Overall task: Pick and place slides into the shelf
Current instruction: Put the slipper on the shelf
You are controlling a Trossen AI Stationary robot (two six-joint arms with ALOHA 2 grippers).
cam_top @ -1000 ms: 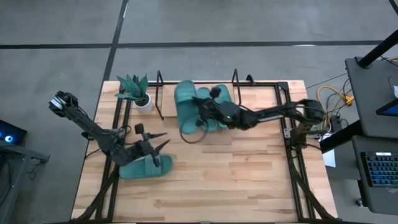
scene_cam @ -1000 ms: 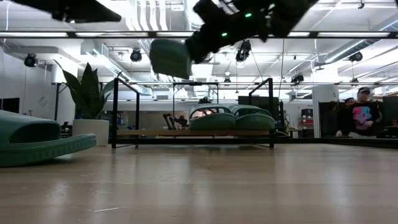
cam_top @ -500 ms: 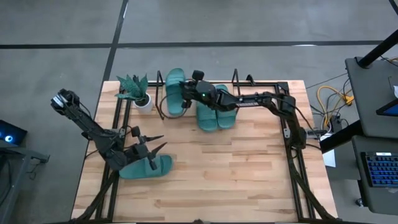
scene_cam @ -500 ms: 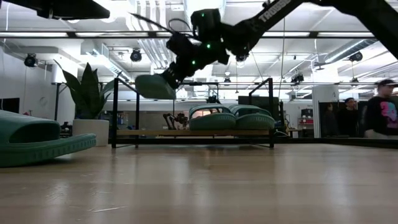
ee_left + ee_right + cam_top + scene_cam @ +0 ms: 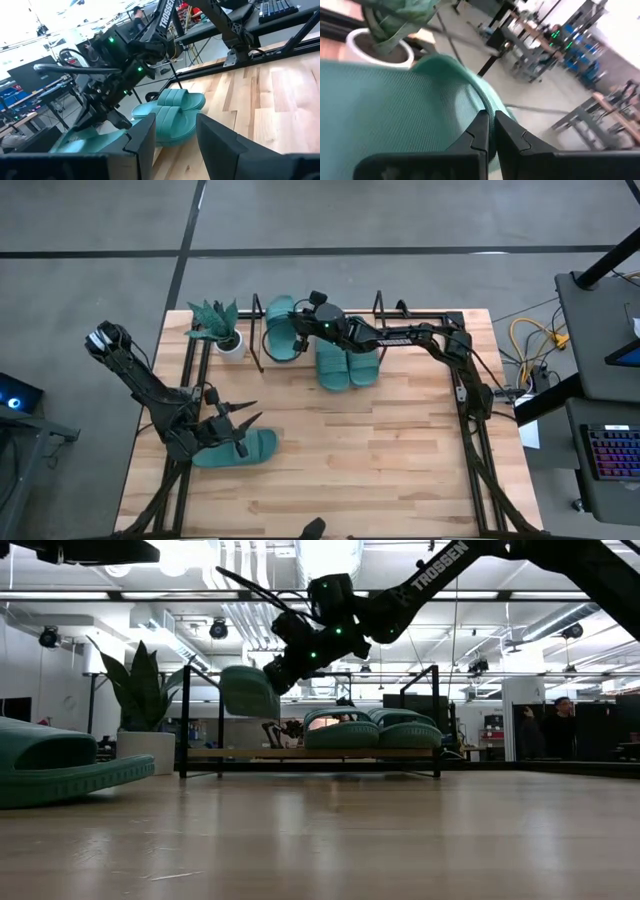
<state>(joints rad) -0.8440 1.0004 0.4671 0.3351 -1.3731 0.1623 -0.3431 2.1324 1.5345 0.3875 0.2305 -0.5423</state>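
Teal slide (image 5: pixel 281 330) pinched in the right gripper (image 5: pixel 303 332) hangs beside the potted plant (image 5: pixel 222 327), above the shelf (image 5: pixel 310 753).

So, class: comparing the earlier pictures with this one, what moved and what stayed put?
The right claw, shut on a slide, carried it leftward and down toward the shelf. The two slides on the shelf, the slide by the left claw and the potted plant stayed put.

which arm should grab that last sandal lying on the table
Left. Its gripper hovers right over the sandal, while the right gripper holds another sandal at the shelf.
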